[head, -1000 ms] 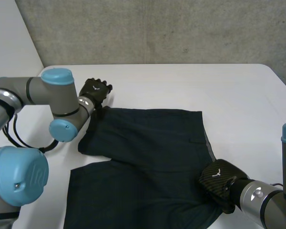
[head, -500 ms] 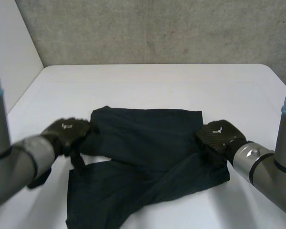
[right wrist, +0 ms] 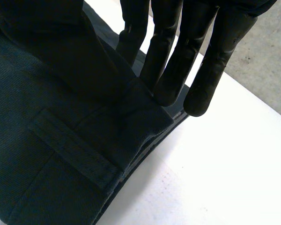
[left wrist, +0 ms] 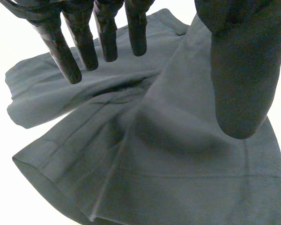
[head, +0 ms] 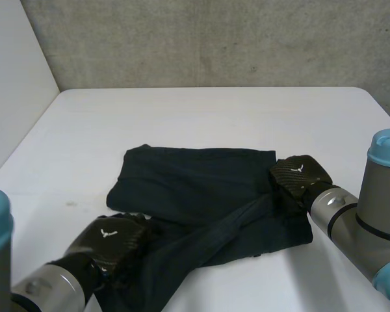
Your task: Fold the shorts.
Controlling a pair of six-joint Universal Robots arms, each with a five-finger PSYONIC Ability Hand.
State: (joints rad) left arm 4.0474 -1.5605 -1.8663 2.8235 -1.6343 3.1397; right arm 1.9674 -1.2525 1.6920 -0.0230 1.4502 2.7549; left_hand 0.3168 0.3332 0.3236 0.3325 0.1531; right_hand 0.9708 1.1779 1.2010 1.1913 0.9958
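Surveying the head view first: the shorts [head: 201,188] lie about mid-table [head: 214,110], dark and rumpled, with one part drawn slantwise across the rest. My left hand [head: 110,240] hovers above the cloth's near left corner. My right hand [head: 298,179] rests at its right edge.

Left wrist view: my fingers [left wrist: 107,37] are straight and spread above the cloth, the thumb well apart from them. Nothing is gripped, so this hand is released. Beneath the palm the fabric shows a hemmed edge and several loose ridges.

Right wrist view: my fingers [right wrist: 168,56] are straight, their tips at the thick sewn edge of the shorts where cloth meets bare table. The thumb lies on top of the fabric. I find a pinch, so this hand is holding the cloth.

Assessment: a first fold appears laid but untidy. In my judgement, smoothing the ridges, squaring the edges and at least one more fold remain.
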